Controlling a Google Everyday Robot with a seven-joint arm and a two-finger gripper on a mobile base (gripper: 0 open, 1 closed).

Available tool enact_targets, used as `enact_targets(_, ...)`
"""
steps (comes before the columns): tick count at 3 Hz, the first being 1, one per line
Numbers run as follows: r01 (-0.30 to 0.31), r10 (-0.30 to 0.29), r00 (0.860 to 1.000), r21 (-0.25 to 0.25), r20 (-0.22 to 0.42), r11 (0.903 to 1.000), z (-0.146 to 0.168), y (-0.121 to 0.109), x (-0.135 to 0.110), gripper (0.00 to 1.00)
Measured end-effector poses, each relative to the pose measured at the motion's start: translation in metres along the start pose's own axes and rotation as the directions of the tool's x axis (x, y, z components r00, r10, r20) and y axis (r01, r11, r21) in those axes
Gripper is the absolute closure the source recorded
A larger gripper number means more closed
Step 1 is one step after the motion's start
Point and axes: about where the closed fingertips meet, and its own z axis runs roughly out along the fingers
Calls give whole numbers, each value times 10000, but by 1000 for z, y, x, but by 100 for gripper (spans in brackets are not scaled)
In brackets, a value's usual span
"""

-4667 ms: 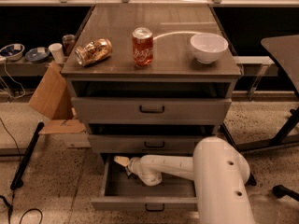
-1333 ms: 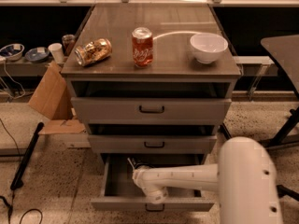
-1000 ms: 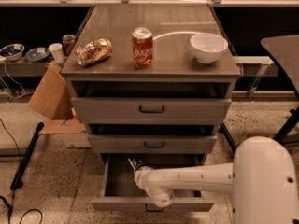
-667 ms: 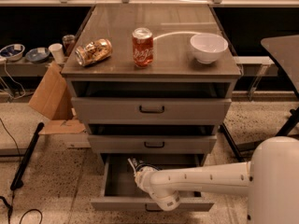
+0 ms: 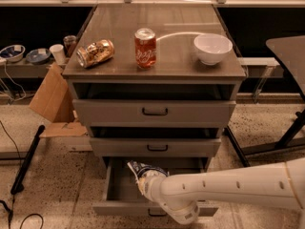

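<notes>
At the back edge of the grey metal cabinet's open bottom drawer [image 5: 118, 192], a crumpled dark-and-white foil bag [image 5: 142, 168] sat half hidden against the white robot gripper [image 5: 144, 182]. Whether the gripper had clamped it could not be told.

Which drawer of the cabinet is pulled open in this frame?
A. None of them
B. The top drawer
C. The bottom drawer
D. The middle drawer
C: the bottom drawer stands pulled out, with the gripper reaching inside it right by a crumpled bag, while the top drawer and the middle drawer sit pushed in.
</notes>
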Motion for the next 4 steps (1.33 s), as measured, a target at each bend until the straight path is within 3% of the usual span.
enact_targets(2,1199,-1196,9925,-79,255,9928,-115,39,-9,100)
enact_targets(4,1957,-1985,9704,335,1374,9801,-196,69,-64,100)
